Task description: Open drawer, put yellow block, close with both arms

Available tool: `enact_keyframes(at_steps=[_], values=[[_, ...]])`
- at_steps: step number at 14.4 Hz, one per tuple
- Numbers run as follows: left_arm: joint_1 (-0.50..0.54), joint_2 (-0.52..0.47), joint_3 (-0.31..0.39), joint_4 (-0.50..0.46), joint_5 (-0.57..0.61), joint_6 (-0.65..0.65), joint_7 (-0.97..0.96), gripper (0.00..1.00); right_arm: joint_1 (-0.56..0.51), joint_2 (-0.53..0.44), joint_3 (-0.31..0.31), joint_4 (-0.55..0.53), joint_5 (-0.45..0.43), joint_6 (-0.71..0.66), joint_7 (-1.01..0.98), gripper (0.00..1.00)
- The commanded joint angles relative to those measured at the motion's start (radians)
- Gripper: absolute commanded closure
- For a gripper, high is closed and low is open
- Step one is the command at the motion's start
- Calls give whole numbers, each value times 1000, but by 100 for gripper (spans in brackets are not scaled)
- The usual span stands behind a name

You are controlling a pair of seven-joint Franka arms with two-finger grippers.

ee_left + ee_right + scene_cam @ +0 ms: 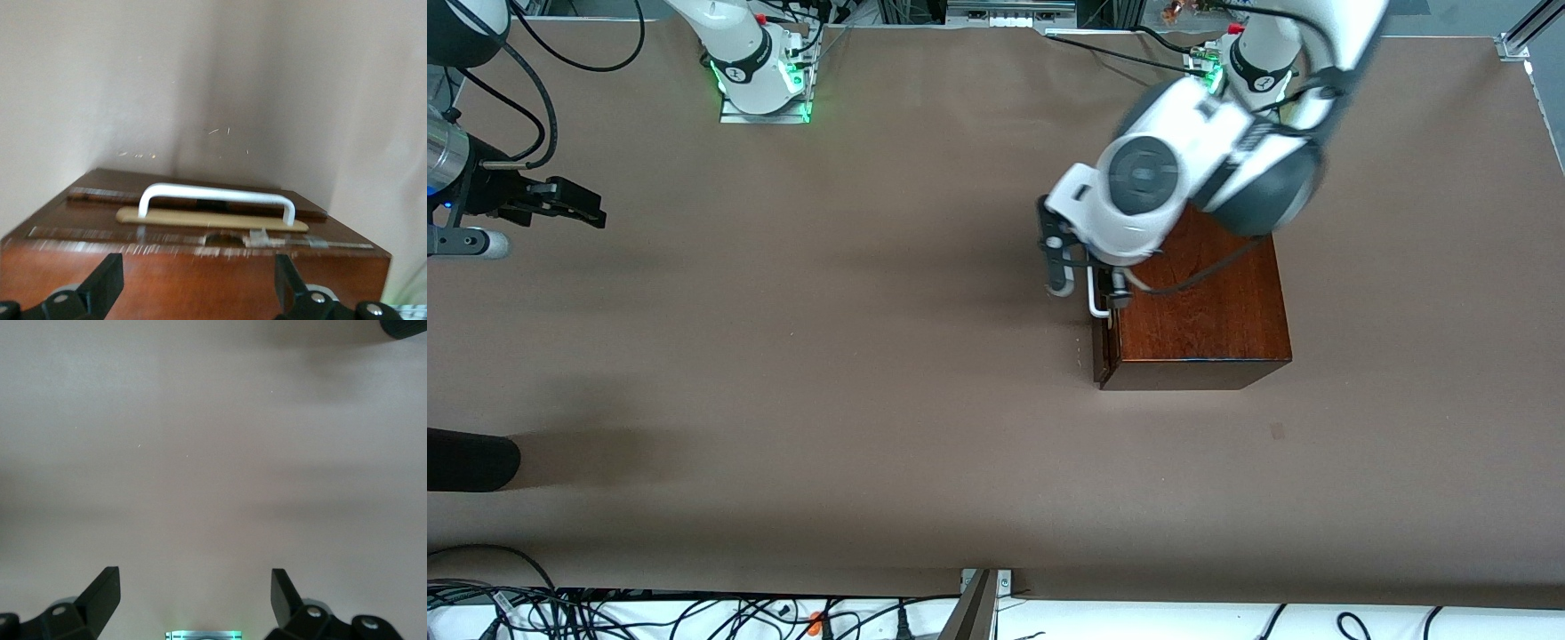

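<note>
The dark mahogany box [1209, 311] stands toward the left arm's end of the table. Its drawer [1104, 351] faces the right arm's end, with the front close against the box and the white bar handle [217, 197] across it. My left gripper [1087, 280] hangs open over the box's top edge, just above the handle. Its black fingers [107, 283] spread narrower than the handle and hold nothing. My right gripper [574, 204] waits open over bare table at the right arm's end, and it [197, 600] sees mostly tabletop below. The yellow block is out of view.
A brown cloth covers the table [827, 356]. A black rounded object [471, 460] juts in at the right arm's end, nearer the front camera. Loose cables [605, 609] lie along the table's near edge. The arm bases [763, 84] glow green at the back.
</note>
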Motion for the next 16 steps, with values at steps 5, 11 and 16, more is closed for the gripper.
enact_keyframes(at_steps=[5,11,16], values=[[257,-59,-4,43,-73,-121,-38,0,-16,-10,14,4,16,21,6,0],[306,-123,2,45,-3,-217,-179,0,-16,-8,12,3,16,30,6,0],[224,-254,190,-6,-13,-212,-407,0,-16,-7,10,4,16,30,6,0]])
